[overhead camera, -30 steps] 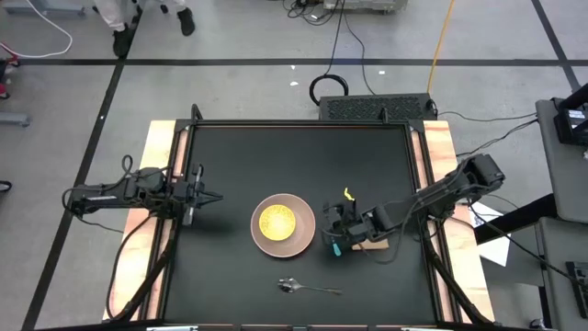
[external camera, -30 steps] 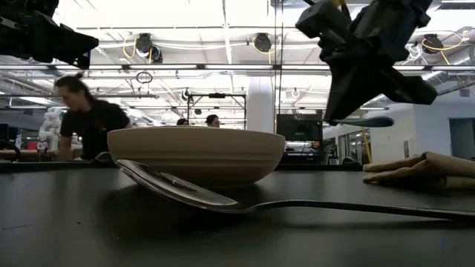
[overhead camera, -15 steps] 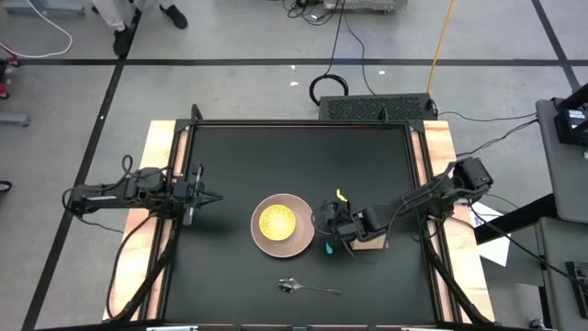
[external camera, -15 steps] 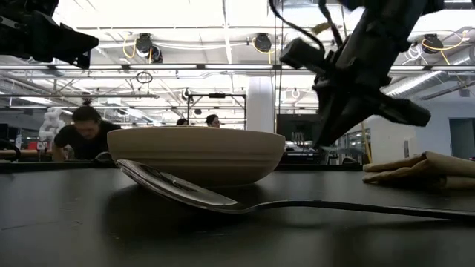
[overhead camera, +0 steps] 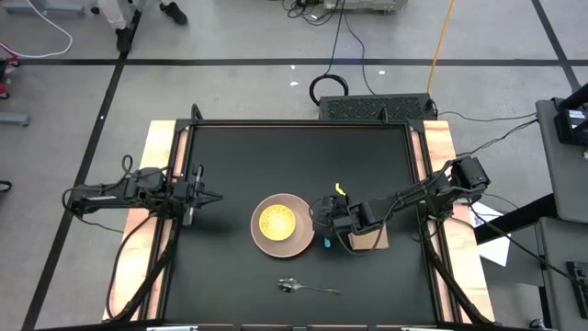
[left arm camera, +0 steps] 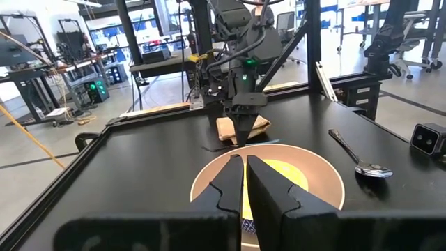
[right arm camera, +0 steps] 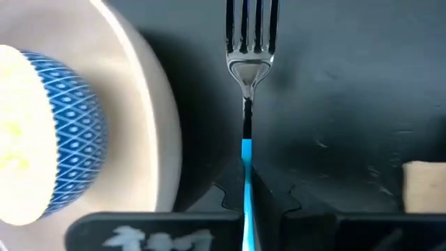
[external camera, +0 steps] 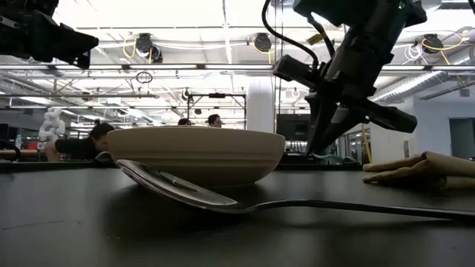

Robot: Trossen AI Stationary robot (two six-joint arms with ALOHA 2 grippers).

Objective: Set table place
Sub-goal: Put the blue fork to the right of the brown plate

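Right gripper (overhead camera: 328, 227): at the table's (overhead camera: 230, 156) right-centre, just beside the right edge of the pink plate (overhead camera: 303, 241), fingers closed on the blue handle of the fork (right arm camera: 249, 84). In the right wrist view the fork's long axis runs straight out from between the fingers, tines leading, parallel to the plate's rim and clear of it; the bare tabletop lies beneath the tines. In the low view the gripper is tilted downward with the fork near the surface; actual contact cannot be confirmed. Judgement: the coming move is a lowering and release, and it turns on keeping the fork's axis alongside the plate rather than over its rim. Yellow dish (overhead camera: 277, 222): seated on the plate. Napkin (overhead camera: 372, 237): just right of the gripper, partly under the right arm. Spoon (overhead camera: 308, 288): on the tabletop at the near edge, below the plate, handle pointing right. Left gripper (overhead camera: 209, 197): well apart at the table's left side, fingers together on nothing, waiting; the right arm is by far the nearer to the fork's place.
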